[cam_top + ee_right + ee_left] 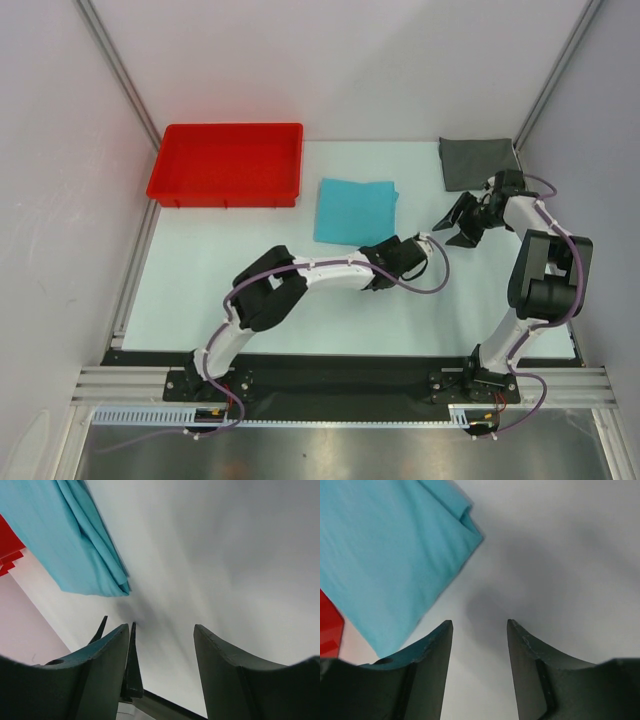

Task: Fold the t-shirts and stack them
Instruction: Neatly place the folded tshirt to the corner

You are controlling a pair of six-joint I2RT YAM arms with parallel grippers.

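The turquoise t-shirt (356, 210) lies folded into a rectangle at the table's middle. It also shows in the left wrist view (390, 555) and the right wrist view (65, 535). The dark grey t-shirt (478, 160) lies folded at the far right. My left gripper (425, 248) is open and empty, low over bare table just right of the turquoise shirt's near right corner (480, 625). My right gripper (452, 228) is open and empty, close to the left gripper, between the two shirts (162, 627).
A red plastic tray (228, 163) stands at the far left; its edge shows in the left wrist view (329, 625) and the right wrist view (7, 545). White walls enclose the table on three sides. The two grippers are close together.
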